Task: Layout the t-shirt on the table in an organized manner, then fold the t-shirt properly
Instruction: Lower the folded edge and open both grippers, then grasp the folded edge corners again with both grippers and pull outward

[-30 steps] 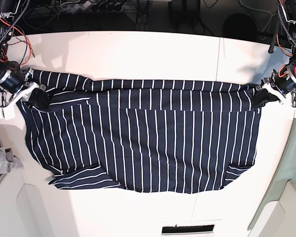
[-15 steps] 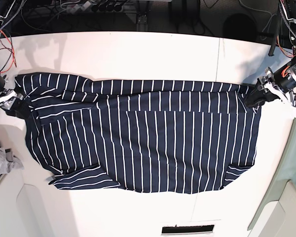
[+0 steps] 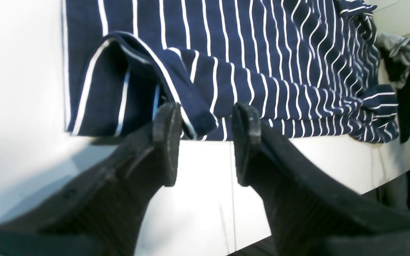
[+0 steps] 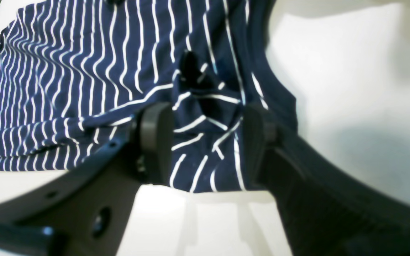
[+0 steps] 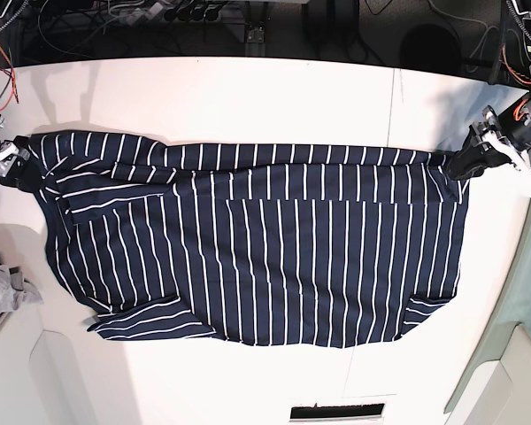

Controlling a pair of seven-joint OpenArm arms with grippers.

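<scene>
The t-shirt (image 5: 274, 257), dark navy with thin white stripes, lies spread wide across the white table (image 5: 248, 97), its far edge doubled over in a band. My left gripper (image 5: 467, 162) is at the shirt's upper right corner. In the left wrist view this gripper (image 3: 205, 142) is open, and a folded shirt corner (image 3: 137, 81) lies loose at its fingertips. My right gripper (image 5: 16, 166) is at the upper left corner. In the right wrist view it (image 4: 208, 142) stands open, straddling rumpled cloth (image 4: 205, 113) without pinching it.
A small grey cloth (image 5: 0, 297) lies at the table's left edge and also shows in the left wrist view (image 3: 404, 49). A thin dark seam (image 5: 394, 97) crosses the table right of centre. Cables hang behind the far edge. A slot (image 5: 336, 411) sits at the front.
Both grippers have opened and let go of the shirt's upper corners. The right gripper first drew its corner outward to the left. The left gripper has backed off up and to the right.
</scene>
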